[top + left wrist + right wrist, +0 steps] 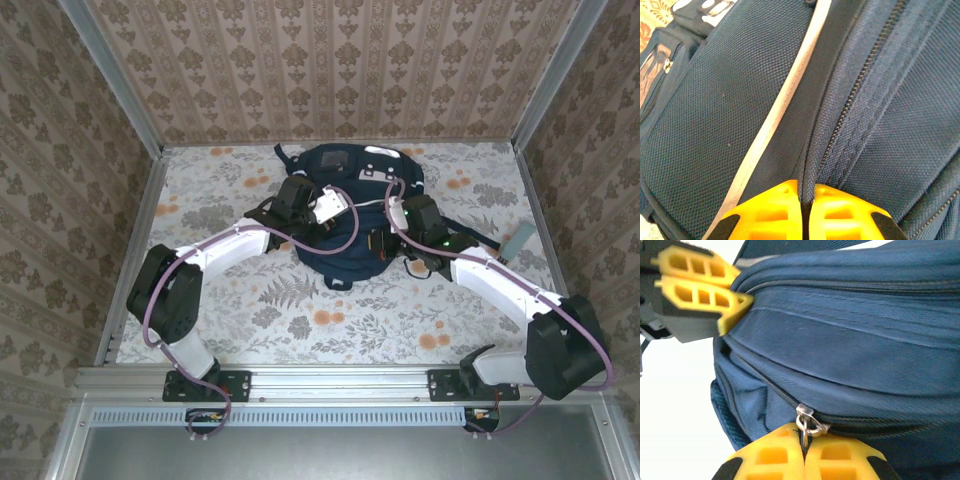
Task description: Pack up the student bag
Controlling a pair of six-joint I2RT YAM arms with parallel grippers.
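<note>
- The student bag (pixel 347 165) lay flat on the flower-patterned counter (pixel 300 300), at the middle of its far half, and both of your arms reached in over it from either side.
- Your left gripper (pixel 805 212) had its yellow fingers drawn together with only a thin dark slit between them. The tips were pressed against the navy fabric at a fold beside a closed zipper (pixel 865 75). I could not tell whether any cloth was actually pinched.
- The white reflective stripe (pixel 785 100) ran diagonally across the panel just left of that fold.
- Your right gripper (pixel 805 455) was clamped on the metal zipper pull (pixel 808 421) of a lower zipper on the bag's side, with the pull's ring caught between the two fingertips.
- In the right wrist view, the left gripper sat up at the bag's upper corner, touching the fabric, well apart from the right one.
</note>
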